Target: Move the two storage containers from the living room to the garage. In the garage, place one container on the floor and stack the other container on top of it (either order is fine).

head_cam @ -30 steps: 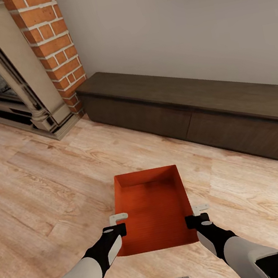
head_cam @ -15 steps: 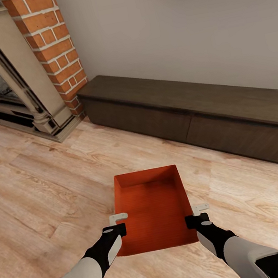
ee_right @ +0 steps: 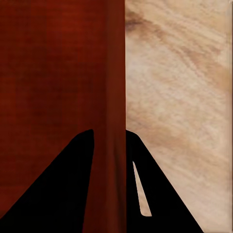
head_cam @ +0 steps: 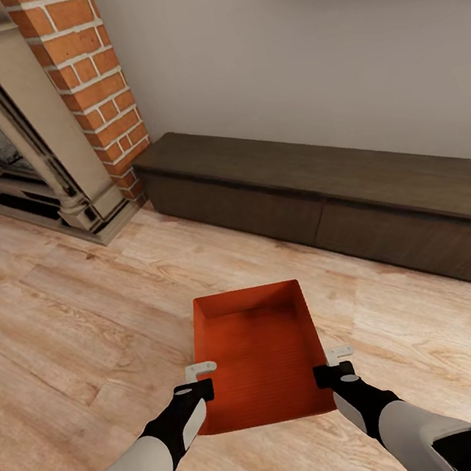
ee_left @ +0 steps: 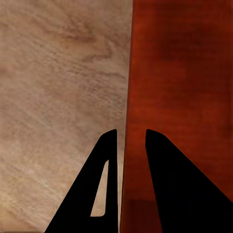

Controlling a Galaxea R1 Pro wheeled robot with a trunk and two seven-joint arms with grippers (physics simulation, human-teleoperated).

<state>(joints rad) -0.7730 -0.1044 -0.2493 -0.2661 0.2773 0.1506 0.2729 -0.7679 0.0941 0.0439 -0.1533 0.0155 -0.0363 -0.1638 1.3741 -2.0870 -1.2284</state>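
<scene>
One bin (head_cam: 258,355) held, each gripper (head_cam: 202,379) (head_cam: 331,364) clamping a side wall, over living-room planks (head_cam: 67,334); garage stacking remains.

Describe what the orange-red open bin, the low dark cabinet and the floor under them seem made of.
Orange-red open-topped bin: probably plastic, matt; thin plain walls, faint ribbing inside.
Long low dark cabinet: looks like dark-stained wood, matt; faint grain along its top.
Light plank floor: wood or laminate; plank seams and swirling grain, slight sheen.
</scene>
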